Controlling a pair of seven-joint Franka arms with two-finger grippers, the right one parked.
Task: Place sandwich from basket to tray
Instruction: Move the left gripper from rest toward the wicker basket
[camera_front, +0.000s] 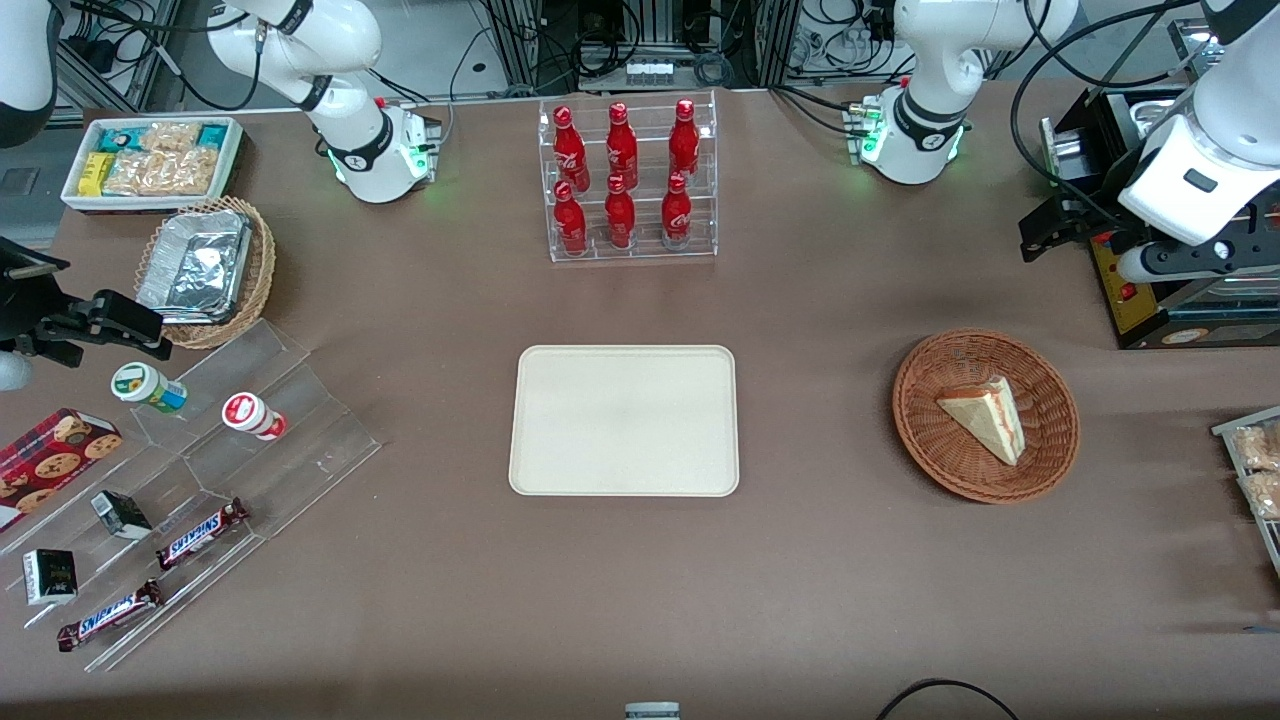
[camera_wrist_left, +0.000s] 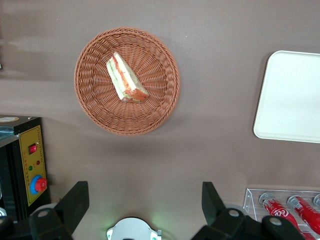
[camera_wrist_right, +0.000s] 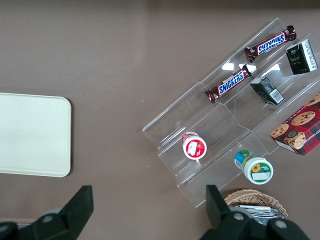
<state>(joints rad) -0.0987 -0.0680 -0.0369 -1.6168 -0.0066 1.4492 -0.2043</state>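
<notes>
Front view: sandwich (camera_front: 984, 416) is seen lying in the basket (camera_front: 985, 415), long axis running 10-to-4 o'clock, tray (camera_front: 624, 420) bare at its 9 o'clock; left wrist view: gripper (camera_wrist_left: 142, 205) is held high, wide open and empty, sandwich (camera_wrist_left: 126, 78) at its 12 o'clock.
</notes>
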